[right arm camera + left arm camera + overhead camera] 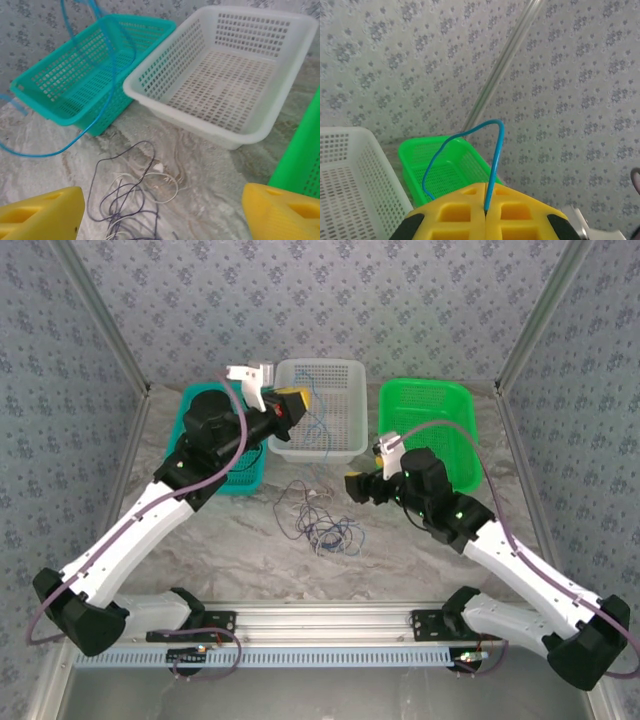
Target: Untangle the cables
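Left gripper (pixel 485 200) has its yellow fingers pressed tight together, pinching a blue cable (pixel 496 160) that arcs up out of the seam, bottom center of the left wrist view. In the top view it sits over the white basket (pixel 335 380), upper middle. Right gripper (pixel 160 215) is spread wide, with its fingers in the bottom corners of its own view. It's well above and off to one side of the other cables (pixel 127 195), a loose dark-and-whitish tangle on the marble table (pixel 210 165). Teal basket (pixel 60 80) is upper left there, and green basket (pixel 440 405) is upper right in the top view.
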